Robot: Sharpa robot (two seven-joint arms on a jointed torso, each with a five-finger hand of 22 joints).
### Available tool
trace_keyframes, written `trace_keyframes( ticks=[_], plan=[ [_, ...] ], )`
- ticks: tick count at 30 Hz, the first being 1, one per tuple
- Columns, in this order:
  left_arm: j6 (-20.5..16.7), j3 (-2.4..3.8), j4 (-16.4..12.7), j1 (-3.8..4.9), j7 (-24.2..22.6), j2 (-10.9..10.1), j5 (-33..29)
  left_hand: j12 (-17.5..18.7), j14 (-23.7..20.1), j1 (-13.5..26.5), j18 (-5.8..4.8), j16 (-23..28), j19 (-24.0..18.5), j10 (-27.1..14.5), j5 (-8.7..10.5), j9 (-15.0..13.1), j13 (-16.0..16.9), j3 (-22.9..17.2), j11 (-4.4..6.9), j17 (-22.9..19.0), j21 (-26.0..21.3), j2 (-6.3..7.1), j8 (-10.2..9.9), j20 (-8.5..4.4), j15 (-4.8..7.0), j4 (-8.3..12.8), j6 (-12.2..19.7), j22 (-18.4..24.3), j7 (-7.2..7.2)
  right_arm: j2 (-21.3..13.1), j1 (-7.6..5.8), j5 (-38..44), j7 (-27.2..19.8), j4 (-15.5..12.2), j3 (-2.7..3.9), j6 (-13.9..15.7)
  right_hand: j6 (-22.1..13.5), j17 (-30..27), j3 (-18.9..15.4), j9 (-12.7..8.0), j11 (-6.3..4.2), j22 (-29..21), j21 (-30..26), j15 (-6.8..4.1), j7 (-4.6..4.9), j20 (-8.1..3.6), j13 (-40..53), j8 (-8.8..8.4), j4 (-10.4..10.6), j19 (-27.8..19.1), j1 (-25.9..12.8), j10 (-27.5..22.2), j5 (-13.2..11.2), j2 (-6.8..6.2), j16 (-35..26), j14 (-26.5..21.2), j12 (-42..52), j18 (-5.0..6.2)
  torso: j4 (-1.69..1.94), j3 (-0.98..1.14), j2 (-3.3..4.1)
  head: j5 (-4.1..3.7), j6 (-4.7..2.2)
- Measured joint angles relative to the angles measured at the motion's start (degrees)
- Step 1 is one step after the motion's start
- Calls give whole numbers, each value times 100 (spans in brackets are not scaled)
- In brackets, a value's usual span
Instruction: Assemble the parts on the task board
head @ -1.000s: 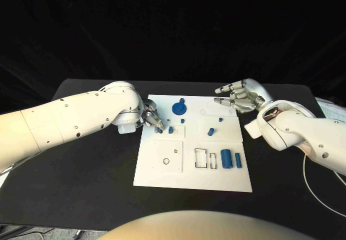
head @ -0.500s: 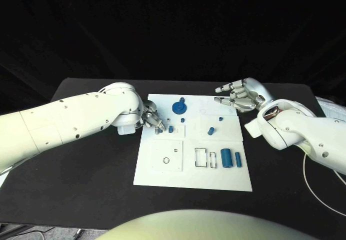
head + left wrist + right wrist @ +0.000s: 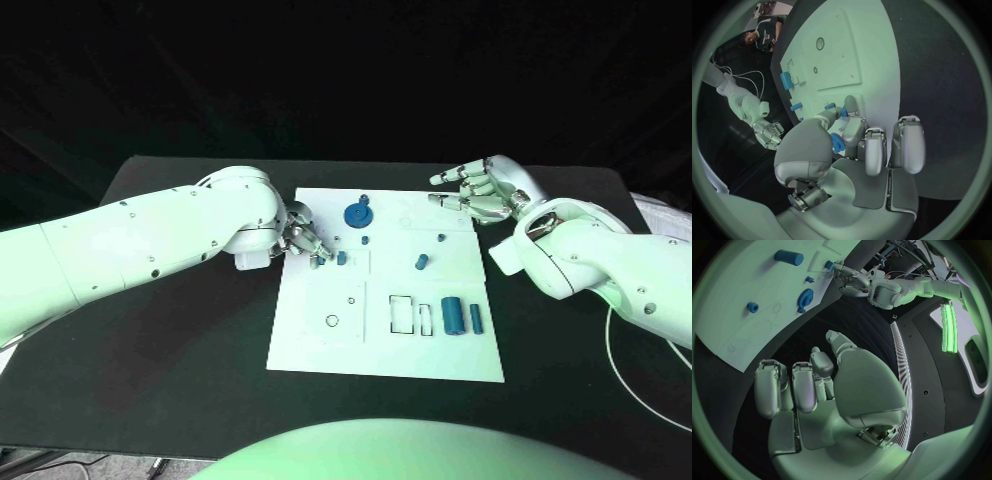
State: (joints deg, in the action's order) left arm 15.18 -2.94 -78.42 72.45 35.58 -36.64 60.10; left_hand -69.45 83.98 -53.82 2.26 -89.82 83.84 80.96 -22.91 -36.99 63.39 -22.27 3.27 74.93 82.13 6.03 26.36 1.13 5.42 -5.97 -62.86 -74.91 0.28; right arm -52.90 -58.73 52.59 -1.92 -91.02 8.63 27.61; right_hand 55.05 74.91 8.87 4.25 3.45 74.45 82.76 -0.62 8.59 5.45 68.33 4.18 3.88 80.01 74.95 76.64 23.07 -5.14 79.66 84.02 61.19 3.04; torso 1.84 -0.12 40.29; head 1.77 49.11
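The white task board (image 3: 325, 345) lies in the middle of the table. My left hand (image 3: 302, 238) is at the board's left edge, pinching a small blue part (image 3: 837, 143) between thumb and fingers low over the board. Another small blue part (image 3: 342, 258) stands just right of those fingertips. A blue gear (image 3: 358, 214) sits at the far side, with small blue pegs (image 3: 421, 263) near the middle. A blue cylinder (image 3: 453, 315) and a thin blue bar (image 3: 475, 318) lie at the right. My right hand (image 3: 483, 190) hovers over the far right corner, fingers apart, holding nothing.
Several outlined recesses (image 3: 400, 314) are cut into the board's near half, beside a square plate with round holes (image 3: 342, 308). Black table (image 3: 173, 360) surrounds the board. A white cable (image 3: 623, 360) runs along the right edge.
My left hand has stayed at the board's left edge with its blue part. The right hand has stayed where it was.
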Motion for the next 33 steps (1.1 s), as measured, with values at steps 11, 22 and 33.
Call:
trace_keyframes(
  ticks=[11,22,33],
  plan=[
    [-195,14,-101,-29,-18,-146,-22,0,0,-70,1,0,21,22,1496,127,43,1061,-19,-1,23,-36,-24,-21,0,-488,-30,0,30,1,7,-1,-2,9,0,0,0,0,0,0,0,0,0,0,0,0,-1,0,0,0,0,0,23,0,0,0,0,0,-2,0,-5,-10,0],
    [-1051,70,-303,-28,-321,-436,-379,26,0,-283,1,0,21,22,1676,173,16,1540,-19,-1,22,-129,-17,-21,0,-863,-28,1,31,0,42,-4,-4,21,0,0,0,-1,0,0,0,0,0,0,0,0,-1,0,0,0,0,0,23,0,0,0,0,0,11,0,-20,-21,-19],
    [-2007,96,-376,-21,-1447,-572,-884,2243,-31,-1461,544,820,-990,-1839,1293,405,-2267,1862,-430,-2,-3337,-89,-198,187,-272,-709,978,502,486,-11,87,-13,-4,27,0,0,0,4,0,0,0,0,0,0,0,0,-2,0,0,0,0,0,23,0,0,0,0,0,14,2,-18,-55,-104]
  ],
)
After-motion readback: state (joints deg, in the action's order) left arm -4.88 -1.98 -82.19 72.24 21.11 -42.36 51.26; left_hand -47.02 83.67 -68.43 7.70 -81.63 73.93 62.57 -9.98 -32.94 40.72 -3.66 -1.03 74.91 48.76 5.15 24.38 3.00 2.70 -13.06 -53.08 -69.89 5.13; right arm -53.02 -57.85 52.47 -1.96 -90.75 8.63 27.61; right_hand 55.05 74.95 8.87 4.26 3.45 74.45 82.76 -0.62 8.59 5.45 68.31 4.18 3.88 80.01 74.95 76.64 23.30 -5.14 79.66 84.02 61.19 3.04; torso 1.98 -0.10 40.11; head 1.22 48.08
